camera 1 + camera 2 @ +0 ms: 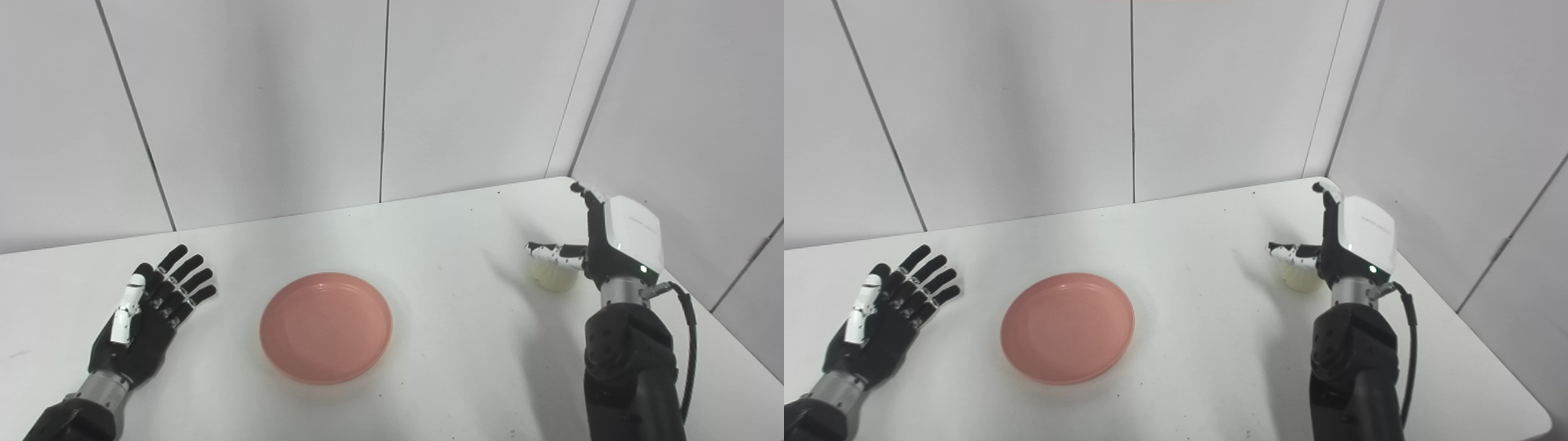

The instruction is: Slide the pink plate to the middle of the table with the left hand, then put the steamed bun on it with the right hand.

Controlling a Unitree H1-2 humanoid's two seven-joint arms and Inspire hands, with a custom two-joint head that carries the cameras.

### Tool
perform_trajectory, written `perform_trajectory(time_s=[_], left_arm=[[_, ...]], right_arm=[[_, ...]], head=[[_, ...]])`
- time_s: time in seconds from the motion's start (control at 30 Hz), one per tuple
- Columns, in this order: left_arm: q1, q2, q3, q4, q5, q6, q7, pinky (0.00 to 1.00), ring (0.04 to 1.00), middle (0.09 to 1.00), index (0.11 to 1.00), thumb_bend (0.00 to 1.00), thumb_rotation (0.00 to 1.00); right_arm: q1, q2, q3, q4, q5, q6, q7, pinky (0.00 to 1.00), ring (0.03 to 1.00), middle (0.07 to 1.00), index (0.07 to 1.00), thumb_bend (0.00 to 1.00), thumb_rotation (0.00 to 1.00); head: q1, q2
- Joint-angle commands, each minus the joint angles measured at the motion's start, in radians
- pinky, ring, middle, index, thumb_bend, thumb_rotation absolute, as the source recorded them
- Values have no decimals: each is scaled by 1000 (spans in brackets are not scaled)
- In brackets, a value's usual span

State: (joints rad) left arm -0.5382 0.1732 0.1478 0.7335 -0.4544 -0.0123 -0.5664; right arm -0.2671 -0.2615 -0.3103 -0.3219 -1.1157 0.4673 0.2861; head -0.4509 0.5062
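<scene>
1. Right hand (603, 239): fingers spread, empty, thumb over the pale round steamed bun (554, 277) just left of its palm.
2. Advised: lower, close around bun gently.
3. Shallow round pink plate (326, 327): mid-tabletop, right of the spread, empty left hand (144, 315).

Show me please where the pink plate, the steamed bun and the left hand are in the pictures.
pink plate (326, 327), left eye view, on the flat inner bottom.
steamed bun (554, 279), left eye view, on its visible front side below the thumb.
left hand (144, 312), left eye view, on the palm.
</scene>
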Motion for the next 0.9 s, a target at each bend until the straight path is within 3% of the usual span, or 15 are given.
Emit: perform_trajectory(time_s=[0.0, 0.33, 0.47, 0.87], left_arm=[[150, 13, 7, 136, 19, 42, 10, 793, 833, 865, 876, 532, 833], [154, 17, 14, 126, 21, 48, -1, 787, 829, 863, 871, 517, 844], [156, 19, 16, 121, 19, 55, -3, 788, 829, 863, 871, 515, 844], [169, 20, 20, 89, 19, 68, 3, 780, 820, 857, 865, 511, 828]], right_arm=[[-25, -46, 4, 6, 18, -2, -44, 593, 747, 810, 795, 876, 407], [-41, -93, 26, 131, 79, -1, -86, 548, 690, 761, 785, 900, 468], [-46, -109, 33, 168, 103, 0, -103, 593, 740, 793, 782, 903, 473], [-77, -148, 56, 268, 145, 2, -113, 622, 750, 798, 789, 872, 435]], head=[[1, 0], [-7, 13], [-7, 17], [-7, 30]])
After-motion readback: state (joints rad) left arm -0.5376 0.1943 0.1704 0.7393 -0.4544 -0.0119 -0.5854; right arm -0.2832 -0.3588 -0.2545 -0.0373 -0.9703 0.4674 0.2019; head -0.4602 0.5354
